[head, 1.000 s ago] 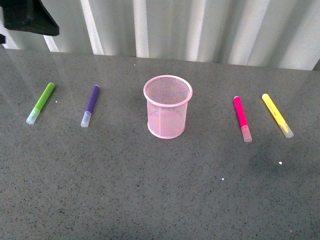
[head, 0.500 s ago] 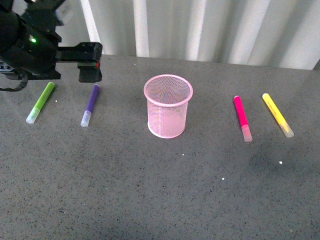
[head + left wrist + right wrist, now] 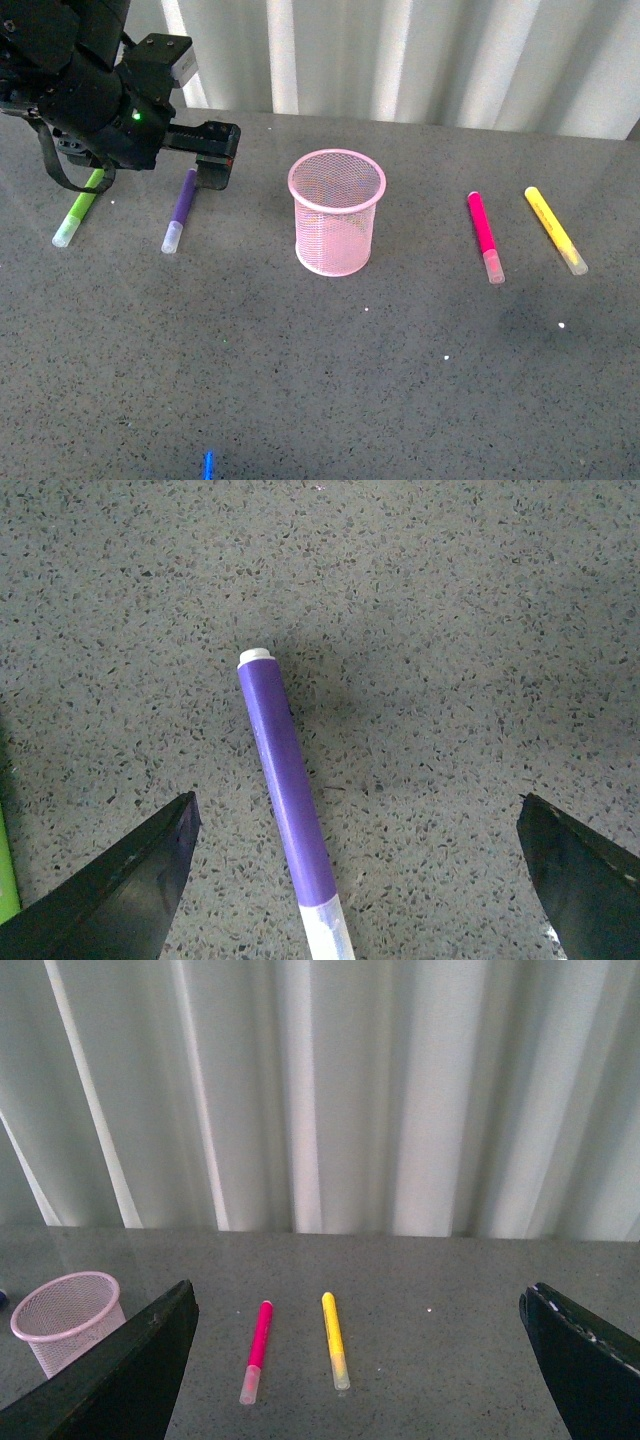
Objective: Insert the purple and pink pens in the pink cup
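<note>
While both task pens lie flat on the grey speckled desk [image 3: 320, 390], the left arm [image 3: 100, 95] hangs above the purple pen [image 3: 181, 208], which lies left of the pink cup [image 3: 337, 215]. The left jaws stand wide apart and hold nothing. In the left wrist view the purple barrel runs between the two dark tips and touches neither, so the arm seems lined up to drop and pinch the barrel across its width. A lime-green marker [image 3: 75, 212] lies just beyond the purple pen, further left, close enough that a sloppy descent could nudge it.

The pink cup stands upright at the middle of the desk, mouth open and nothing visible inside. The pink pen [image 3: 484, 236] lies well to its right, beside a yellow marker [image 3: 555, 230], apart from it. The right arm is absent from the front view. Its wrist camera looks level across the desk at those two pens from a distance, and the right jaws are spread wide and empty, probably waiting their turn.
</note>
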You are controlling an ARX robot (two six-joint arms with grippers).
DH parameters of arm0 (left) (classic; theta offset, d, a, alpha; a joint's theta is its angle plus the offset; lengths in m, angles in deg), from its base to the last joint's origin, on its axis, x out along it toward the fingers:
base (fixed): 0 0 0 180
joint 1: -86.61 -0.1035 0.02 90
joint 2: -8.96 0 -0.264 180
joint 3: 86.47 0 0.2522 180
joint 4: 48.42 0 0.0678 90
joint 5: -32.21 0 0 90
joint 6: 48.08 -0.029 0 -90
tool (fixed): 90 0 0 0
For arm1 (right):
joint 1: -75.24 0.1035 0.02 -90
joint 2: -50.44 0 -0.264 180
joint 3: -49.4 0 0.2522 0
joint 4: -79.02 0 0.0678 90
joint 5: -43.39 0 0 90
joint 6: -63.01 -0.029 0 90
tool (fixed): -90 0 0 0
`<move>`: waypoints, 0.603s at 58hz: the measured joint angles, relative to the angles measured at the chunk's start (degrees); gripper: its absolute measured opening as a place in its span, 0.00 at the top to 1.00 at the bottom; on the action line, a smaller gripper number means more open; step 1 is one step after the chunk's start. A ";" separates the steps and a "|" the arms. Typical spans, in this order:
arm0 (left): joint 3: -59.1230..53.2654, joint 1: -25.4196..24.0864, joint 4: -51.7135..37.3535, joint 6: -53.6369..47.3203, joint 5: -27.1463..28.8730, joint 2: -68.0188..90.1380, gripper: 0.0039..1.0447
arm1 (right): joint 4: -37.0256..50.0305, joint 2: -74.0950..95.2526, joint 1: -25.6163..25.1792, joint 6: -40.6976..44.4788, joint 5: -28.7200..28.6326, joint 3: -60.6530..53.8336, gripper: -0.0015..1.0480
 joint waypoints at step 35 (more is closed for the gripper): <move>11.50 0.52 4.63 -0.07 3.87 9.35 0.06 | 0.00 0.00 0.00 0.00 0.00 0.00 0.07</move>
